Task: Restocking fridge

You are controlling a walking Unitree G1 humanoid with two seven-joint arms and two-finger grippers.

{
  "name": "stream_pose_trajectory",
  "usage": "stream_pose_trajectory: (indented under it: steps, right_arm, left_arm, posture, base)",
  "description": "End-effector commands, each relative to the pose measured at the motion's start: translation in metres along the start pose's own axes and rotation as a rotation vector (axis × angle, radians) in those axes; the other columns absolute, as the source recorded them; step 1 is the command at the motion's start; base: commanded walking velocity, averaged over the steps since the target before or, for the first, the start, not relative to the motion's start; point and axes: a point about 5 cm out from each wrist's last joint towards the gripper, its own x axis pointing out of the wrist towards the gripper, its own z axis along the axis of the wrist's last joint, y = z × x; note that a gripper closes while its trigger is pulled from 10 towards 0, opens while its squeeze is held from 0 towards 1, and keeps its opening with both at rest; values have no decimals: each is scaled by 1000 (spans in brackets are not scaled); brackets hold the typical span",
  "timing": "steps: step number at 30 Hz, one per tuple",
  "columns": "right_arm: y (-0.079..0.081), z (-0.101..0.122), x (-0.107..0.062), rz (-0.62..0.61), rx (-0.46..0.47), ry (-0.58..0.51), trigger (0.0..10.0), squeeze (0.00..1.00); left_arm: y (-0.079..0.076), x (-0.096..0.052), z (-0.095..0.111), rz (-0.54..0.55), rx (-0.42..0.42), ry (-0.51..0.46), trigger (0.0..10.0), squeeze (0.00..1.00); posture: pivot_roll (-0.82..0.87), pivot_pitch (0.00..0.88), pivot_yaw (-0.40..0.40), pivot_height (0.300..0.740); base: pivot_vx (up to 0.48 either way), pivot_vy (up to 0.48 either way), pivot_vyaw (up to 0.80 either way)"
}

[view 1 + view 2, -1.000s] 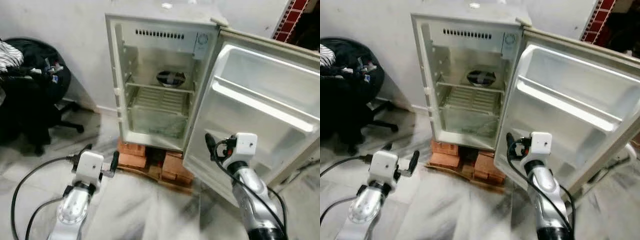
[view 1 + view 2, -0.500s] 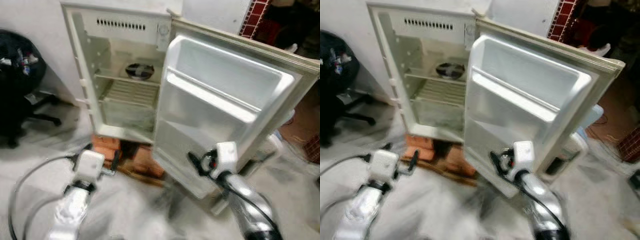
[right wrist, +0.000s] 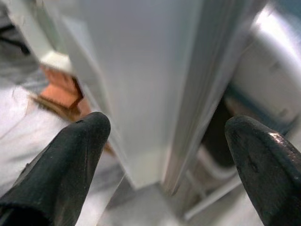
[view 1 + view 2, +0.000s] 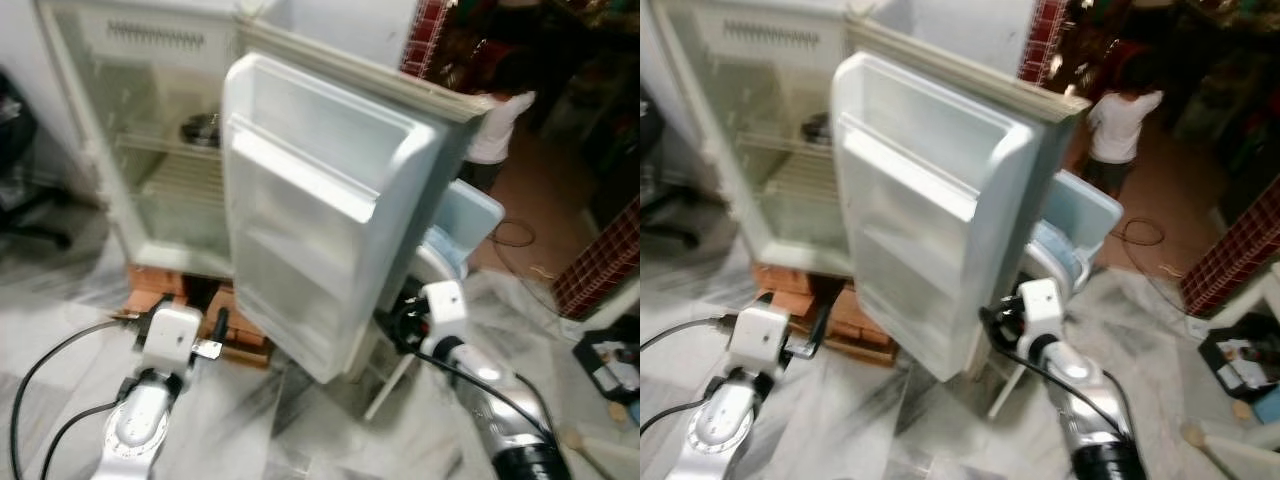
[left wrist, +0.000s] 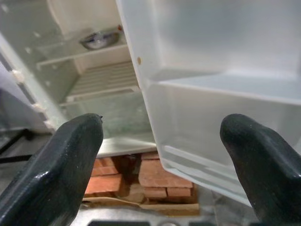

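The small white fridge (image 4: 120,215) stands open on red bricks (image 4: 160,285). A metal bowl (image 4: 200,128) sits on its upper wire shelf; the other shelves look bare. The fridge door (image 4: 310,230) swings out toward me, its inner racks holding nothing. My left gripper (image 4: 180,316) hangs low in front of the bricks, open, holding nothing, and faces the cabinet and the door's inner side (image 5: 211,61). My right gripper (image 4: 398,318) is open at the door's lower outer edge (image 3: 188,94); that edge runs between its fingers (image 3: 70,165).
A pale blue and white chair (image 4: 465,215) stands right behind the door. A person in a white shirt (image 4: 495,125) stands beyond it, on the brown floor. A red tiled pillar (image 4: 600,265) and a dark box of items (image 4: 610,365) are at the right. Black cables (image 4: 50,370) trail from my left arm.
The whole view has swung to the right, so the fridge sits further left. The right gripper has gone from facing the door's inner side to its lower outer edge.
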Motion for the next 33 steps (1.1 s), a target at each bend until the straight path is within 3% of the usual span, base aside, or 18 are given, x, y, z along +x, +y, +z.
stream_pose_trajectory:
  steps: [1,3,8,14,20,26,33]
  right_arm:
    - [-15,7,0,-83,10,-31,10000,0]
    - [-15,9,1,-92,4,-40,10000,0]
    - [-17,34,10,-134,11,-160,10000,0]
    - [-20,63,20,-222,5,-282,10000,0]
    - [-16,73,28,-293,19,-298,10000,0]
    - [-20,73,35,-399,20,-252,10000,0]
    - [-10,85,49,-410,63,-237,10000,0]
  left_arm:
    - [-2,2,4,-2,-2,-19,10000,0]
    - [-2,3,5,6,-8,-22,10000,0]
    - [9,0,-3,141,-80,40,10000,0]
    - [10,-6,-7,175,-95,59,10000,0]
    - [12,-3,-3,190,-99,44,10000,0]
    - [17,-1,9,170,-50,0,10000,0]
    - [11,-6,1,170,-67,29,10000,0]
  posture:
    - [78,0,-39,740]
    - [79,0,-40,740]
    - [86,7,-41,740]
    - [96,10,-51,740]
    - [102,10,-52,740]
    - [116,37,-64,740]
    - [112,36,-72,740]
  base:
    - [0,0,0]
    - [0,0,0]
    - [0,0,0]
    - [0,0,506]
    - [0,0,682]
    - [0,0,0]
    - [0,0,0]
